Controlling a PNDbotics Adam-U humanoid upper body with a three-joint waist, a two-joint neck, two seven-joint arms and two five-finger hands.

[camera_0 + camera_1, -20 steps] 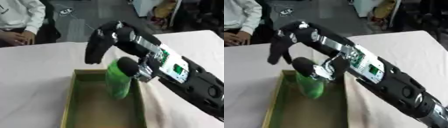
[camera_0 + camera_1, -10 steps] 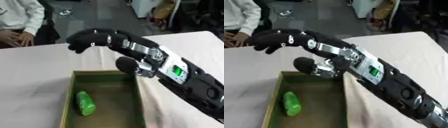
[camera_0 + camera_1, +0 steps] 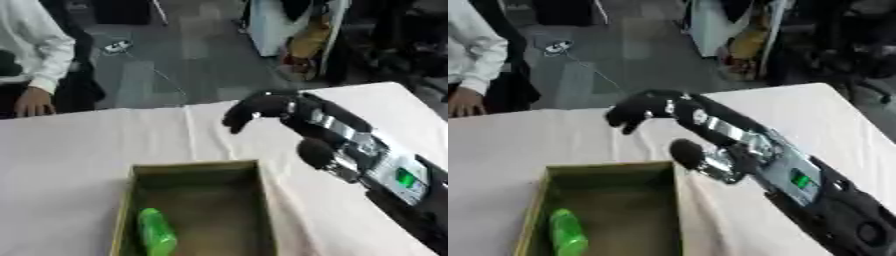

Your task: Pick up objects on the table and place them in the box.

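green bottle (image 3: 568, 233) in box (image 3: 610, 171), right hand (image 3: 642, 107) above

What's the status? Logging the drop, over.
Right robot hand empty, fingers curled, above table beyond box. Green bottle lying in box. Left hand unseen.

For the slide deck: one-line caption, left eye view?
Right hand curled, empty, above the table beyond the box; green bottle lies inside.

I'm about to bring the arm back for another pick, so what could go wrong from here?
The right hand hangs over the table just beyond the box, its forearm clear of the box's right wall; pulling straight back low might clip that wall and shove the box. The green bottle lies inside against the left wall, so a hard knock could shift it too. No further object shows on the cloth, so the next target may lie outside the view.
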